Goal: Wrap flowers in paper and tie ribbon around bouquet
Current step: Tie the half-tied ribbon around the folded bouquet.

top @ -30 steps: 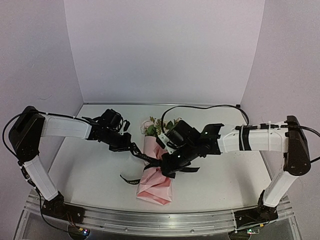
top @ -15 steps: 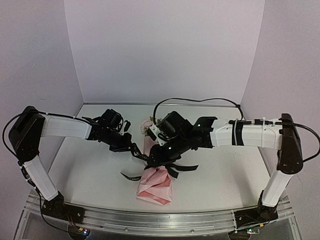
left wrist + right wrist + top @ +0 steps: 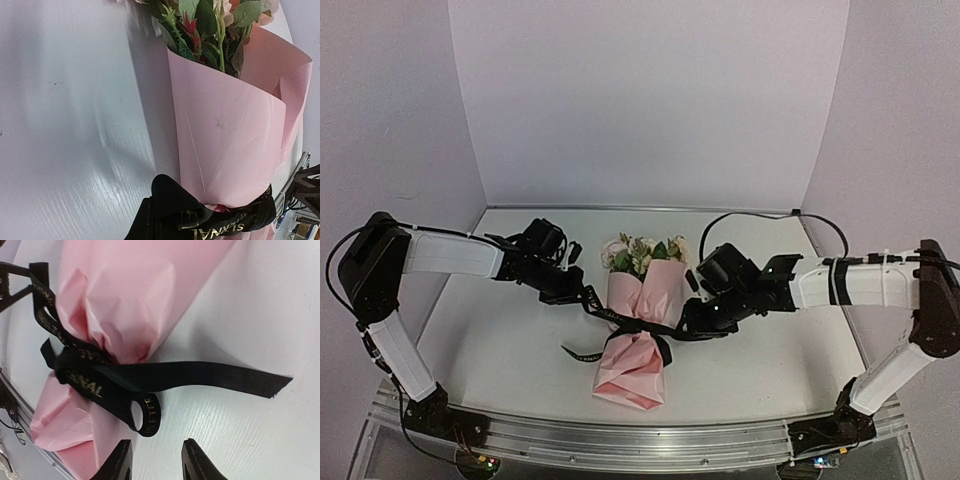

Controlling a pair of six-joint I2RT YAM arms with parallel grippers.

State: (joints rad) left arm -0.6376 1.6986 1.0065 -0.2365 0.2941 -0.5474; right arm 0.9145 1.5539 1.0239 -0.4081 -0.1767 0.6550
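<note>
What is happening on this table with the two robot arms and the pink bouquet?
The arms are tying up a bouquet. The flowers already sit in a cone of pink paper lying on the table, and a black ribbon is wrapped around its narrow waist. The left gripper is shut on the ribbon at the bouquet's left side. The right gripper is open beside the bouquet, holding nothing; a loose ribbon end lies near it.

White table [image 3: 500, 340], pale lilac walls [image 3: 650, 100], metal rail [image 3: 620, 440] at near edge
</note>
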